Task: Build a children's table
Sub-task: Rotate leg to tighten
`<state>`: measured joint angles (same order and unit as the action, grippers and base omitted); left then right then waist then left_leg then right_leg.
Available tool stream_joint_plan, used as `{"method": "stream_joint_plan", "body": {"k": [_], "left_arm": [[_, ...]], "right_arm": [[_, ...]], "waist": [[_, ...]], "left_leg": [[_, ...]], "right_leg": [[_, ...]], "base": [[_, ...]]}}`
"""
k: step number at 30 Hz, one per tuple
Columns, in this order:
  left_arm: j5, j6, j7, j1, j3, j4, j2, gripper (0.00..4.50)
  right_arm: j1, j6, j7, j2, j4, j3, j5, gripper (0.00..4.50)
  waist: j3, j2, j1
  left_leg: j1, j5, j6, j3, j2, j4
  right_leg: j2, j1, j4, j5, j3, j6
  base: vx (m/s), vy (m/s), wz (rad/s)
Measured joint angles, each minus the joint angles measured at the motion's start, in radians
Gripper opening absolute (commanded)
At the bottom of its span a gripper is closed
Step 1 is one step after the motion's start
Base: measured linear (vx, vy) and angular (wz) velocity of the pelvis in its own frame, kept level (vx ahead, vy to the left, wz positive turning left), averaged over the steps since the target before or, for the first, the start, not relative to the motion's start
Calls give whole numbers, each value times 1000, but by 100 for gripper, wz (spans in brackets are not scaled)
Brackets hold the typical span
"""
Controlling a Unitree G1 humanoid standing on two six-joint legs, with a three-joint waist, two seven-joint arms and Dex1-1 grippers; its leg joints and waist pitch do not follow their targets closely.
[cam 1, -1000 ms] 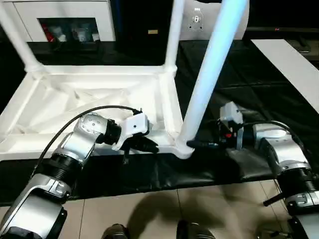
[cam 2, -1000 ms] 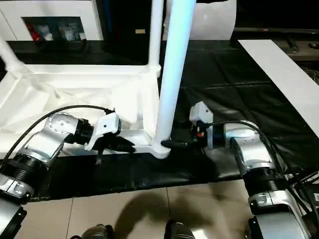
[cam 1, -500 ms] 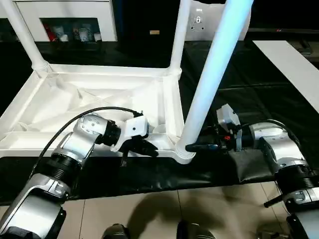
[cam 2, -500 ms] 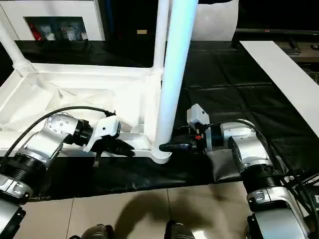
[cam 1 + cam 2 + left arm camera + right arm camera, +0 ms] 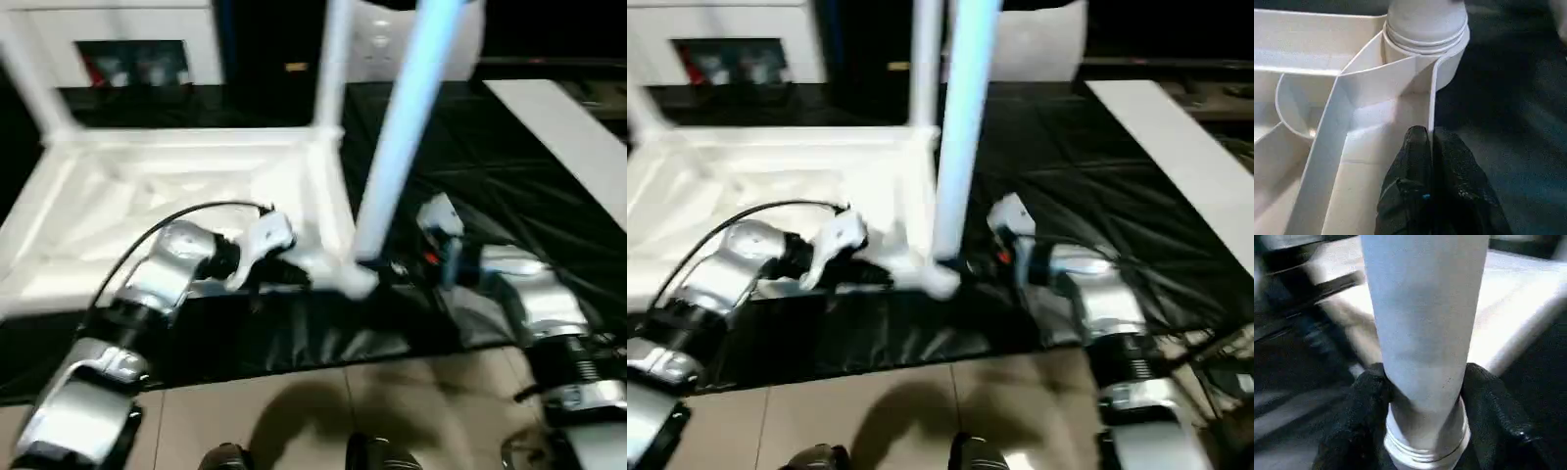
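The children's table [image 5: 147, 186] lies upside down on the black workbench, ribbed underside up. Its near right leg [image 5: 397, 147] stands upright in the corner socket [image 5: 1425, 29]. Two more legs rise at the far corners [image 5: 333, 69] [image 5: 29, 78]. My left gripper [image 5: 294, 277] is shut on the table's thin front rim beside that socket, and the left wrist view shows its fingers [image 5: 1415, 156] pinching the wall. My right gripper [image 5: 387, 266] grips the base of the near leg just above the socket, with a finger [image 5: 1366, 391] pressed against each side of the leg [image 5: 1420, 323].
The workbench's front edge [image 5: 294, 343] runs just below both grippers, with tiled floor [image 5: 294, 411] beyond it. A white board [image 5: 568, 127] lies at the right on the bench. A white cabinet [image 5: 118, 49] stands behind the table.
My right gripper's fingers have closed in on the base of the near leg. The left gripper keeps its pinch on the rim. The head camera has shifted and the picture is blurred.
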<state>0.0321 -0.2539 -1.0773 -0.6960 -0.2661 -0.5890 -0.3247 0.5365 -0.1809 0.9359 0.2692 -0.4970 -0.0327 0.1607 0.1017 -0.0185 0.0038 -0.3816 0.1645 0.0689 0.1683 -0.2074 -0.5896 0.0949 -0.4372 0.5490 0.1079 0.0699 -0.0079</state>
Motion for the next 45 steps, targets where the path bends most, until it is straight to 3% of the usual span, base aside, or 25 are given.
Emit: {"method": "stream_joint_plan", "body": {"k": [2, 4, 6, 8, 9, 10, 11, 12, 13, 14, 15, 16, 18, 20, 22, 26, 30, 33, 37, 39, 45], "left_arm": [[4, -36, 68, -20, 12, -22, 35, 0], [6, -61, 126, -31, 27, -39, 65, 0], [8, -90, 199, -49, 44, -63, 99, 0], [17, -121, 293, -66, 71, -77, 141, 0], [24, -132, 325, -73, 75, -78, 157, 0], [26, -139, 346, -78, 75, -79, 171, 0], [27, -142, 359, -79, 75, -79, 180, 0], [27, -143, 366, -79, 78, -78, 186, 0], [27, -143, 365, -79, 82, -74, 187, 0], [25, -143, 365, -79, 92, -67, 187, 0], [25, -143, 377, -79, 97, -63, 186, 0], [25, -143, 397, -80, 103, -63, 186, 0], [24, -143, 406, -81, 109, -60, 187, 0], [22, -143, 401, -78, 98, -48, 192, 0], [17, -139, 377, -71, 85, -30, 190, 0], [6, -128, 320, -59, 71, -2, 163, 0], [4, -69, 254, -51, 44, 18, 113, 0], [4, -33, 205, -44, 36, 30, 67, 0], [3, 2, 129, -32, 34, 32, -6, 0], [3, 29, 81, -25, 26, 30, -40, 0], [-6, 117, -73, -9, -19, 30, -94, 0]], "right_arm": [[5, -18, -123, -46, 7, 17, -23, 187], [10, -38, -223, -88, 12, 35, -40, 187], [27, -61, -351, -141, 10, 51, -66, 187], [68, -92, -516, -229, -14, 95, -81, 187], [78, -94, -574, -250, -21, 107, -83, 187], [82, -93, -602, -260, -23, 117, -82, 187], [82, -89, -617, -269, -25, 130, -80, 221], [83, -81, -627, -276, -29, 138, -79, 242], [89, -73, -629, -278, -33, 142, -74, 242], [100, -69, -629, -284, -36, 145, -60, 259], [99, -66, -622, -287, -34, 144, -52, 267], [92, -62, -598, -295, -34, 131, -49, 276], [73, -52, -554, -298, -35, 87, -52, 293], [64, -40, -511, -284, -35, 54, -58, 311], [63, -11, -469, -253, -35, 43, -58, 320], [49, 29, -342, -174, -25, 25, -54, 363], [31, 55, -174, -82, 7, -4, -32, 398], [0, 58, -55, -4, 55, -17, -1, 421], [-37, 57, 60, 110, 85, 8, 30, 446], [-38, 57, 102, 139, 86, 13, 41, 446], [-34, 69, 153, 175, 84, 10, 42, 446]], "waist": [[1, 2, -11], [2, 6, -23], [10, 18, -31], [19, 26, -39], [26, 24, -36], [33, 16, -30], [40, 4, -23], [44, -6, -18], [46, -7, -12], [46, 1, 4], [44, 14, 5], [44, 18, -2], [45, 19, -12], [46, 19, -12], [46, 20, 4], [46, 19, 14], [44, 18, 26], [44, 17, 34], [42, 15, 30], [41, 15, 25], [40, 15, 33]], "left_leg": [[-2, 0, 0, -3, 0, 3], [-4, 0, 0, -10, 0, 4], [-3, 0, 0, -23, -2, 4], [-2, 0, 0, -24, -4, 8], [-1, 0, 0, -17, -3, 13], [10, 0, 0, -4, -2, 17], [26, 0, 0, 12, 1, 20], [39, 10, 9, 24, 2, 16], [37, 32, 8, 21, 2, 1], [20, 51, -10, -1, 2, 2], [8, 49, -8, -25, -2, 5], [6, 41, 6, -40, -13, 6], [7, 31, 23, -49, -20, -2], [15, 30, 24, -39, -9, -2], [14, 30, 24, -38, -4, 2], [15, 18, 25, -24, -4, -1], [10, 17, 21, -17, 1, -3], [7, 18, 16, -15, -1, 0], [4, 19, 13, -14, -2, -3], [6, 19, 13, -14, -4, -3], [13, 19, 24, -14, -7, -2]], "right_leg": [[1, 1, -16, 0, 7, 0], [3, 7, -31, 0, 26, 0], [7, 23, -56, 0, 51, 0], [16, 27, -54, 5, 61, -5], [16, 25, -28, 21, 54, -17], [18, 18, 7, 49, 40, -28], [17, 12, 29, 69, 21, -28], [15, 0, 32, 67, 11, -13], [22, -3, 22, 65, 25, -10], [28, 5, 4, 64, 59, -8], [28, 11, -14, 64, 93, -7], [24, 16, -28, 63, 113, -7], [17, 17, -22, 55, 107, -13], [20, 17, -21, 36, 99, -26], [23, 16, -21, 29, 97, -29], [25, 12, -9, 0, 76, -32], [25, -5, 14, -8, 50, -35], [22, -11, 20, -2, 49, -30], [19, -15, 29, 5, 47, -31], [17, -15, 30, 4, 47, -31], [14, -13, 30, 5, 46, -24]], "base": [[0, 0, 0], [0, 0, 0], [-17, 26, -4], [0, 0, 0], [-76, -13, 2], [0, 0, 0], [-45, -59, 14], [31, -98, 14], [108, -87, -17], [104, -40, -24], [128, 37, -48], [65, 15, -30], [33, 8, -15], [75, 16, 7], [68, 23, 9], [54, 0, 10], [69, -7, 5], [71, -12, 4], [0, 0, 0], [0, 0, 0], [0, 0, 0]]}}
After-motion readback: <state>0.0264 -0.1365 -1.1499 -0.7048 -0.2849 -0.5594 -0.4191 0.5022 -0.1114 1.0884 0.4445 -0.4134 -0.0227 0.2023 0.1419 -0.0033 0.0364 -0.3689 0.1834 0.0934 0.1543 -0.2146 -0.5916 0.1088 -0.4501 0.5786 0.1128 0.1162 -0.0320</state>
